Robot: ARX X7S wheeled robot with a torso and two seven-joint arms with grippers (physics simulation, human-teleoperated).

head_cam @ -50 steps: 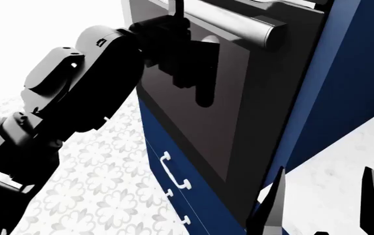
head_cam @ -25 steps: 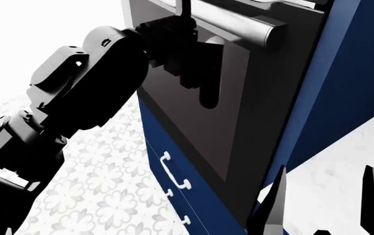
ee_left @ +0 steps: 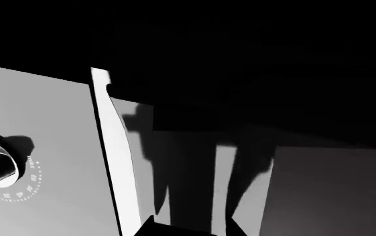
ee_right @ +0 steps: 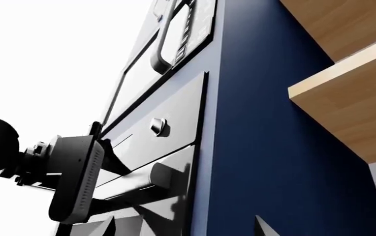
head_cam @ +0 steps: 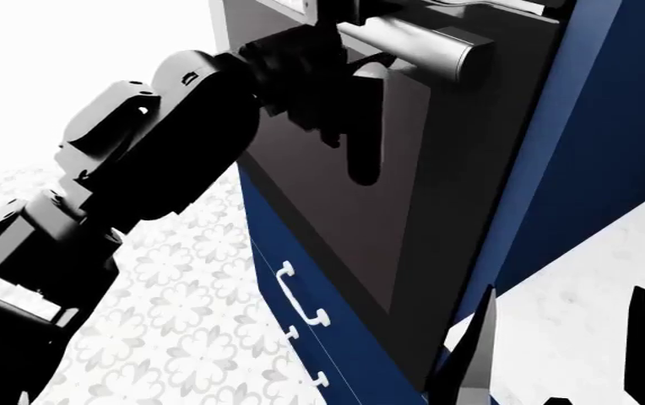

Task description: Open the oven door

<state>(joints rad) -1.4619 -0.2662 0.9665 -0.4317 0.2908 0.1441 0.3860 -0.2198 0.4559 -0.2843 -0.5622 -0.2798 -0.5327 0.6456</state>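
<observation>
1. Left arm (head_cam: 131,177) was raised and stretched forward-up, wrist bent.
2. Left gripper (head_cam: 339,51) pointed toward the oven; jaws' state unclear.
3. Right gripper (head_cam: 559,354) sat low, fingers (head_cam: 474,346) upright, jaws spread apart.

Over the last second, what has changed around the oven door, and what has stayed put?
The left gripper has moved in to the silver bar handle; whether its fingers have closed on it cannot be told. The door stays shut, and the right gripper hangs unmoved.
</observation>
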